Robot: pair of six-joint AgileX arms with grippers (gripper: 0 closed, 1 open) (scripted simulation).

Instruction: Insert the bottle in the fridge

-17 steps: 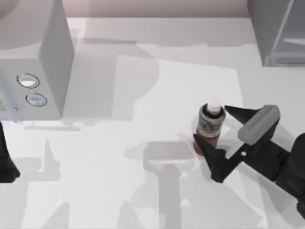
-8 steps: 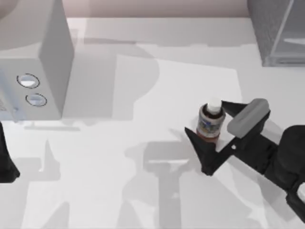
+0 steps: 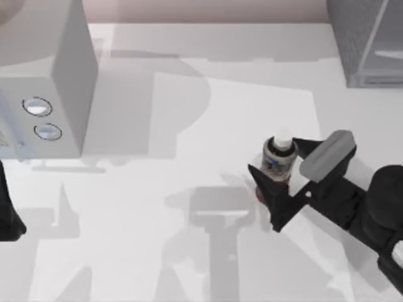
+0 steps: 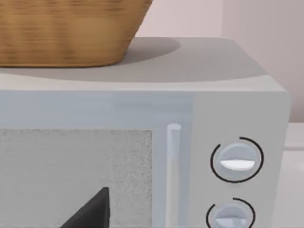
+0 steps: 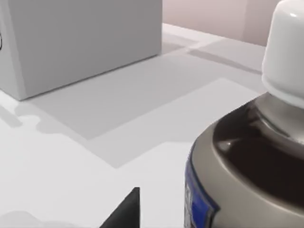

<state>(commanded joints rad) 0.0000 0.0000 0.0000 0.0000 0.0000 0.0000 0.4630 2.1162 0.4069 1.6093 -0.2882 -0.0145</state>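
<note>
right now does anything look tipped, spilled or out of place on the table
Nothing stands out. The bottle stands upright, capped, between the right gripper's open fingers. The fridge sits at the far right corner.

White table [image 3: 189,251], pale pink wall [image 3: 201,9]

A white worktop [image 3: 189,251] lies open across its middle and near edge. At the left a light grey box with two dials [image 3: 44,82] blocks the way, and the dark grey fridge [image 3: 368,41] stands at the far right corner. Between them, nearer the right, the bottle [image 3: 278,165] stands upright between the right gripper's [image 3: 280,173] spread fingers.
</note>
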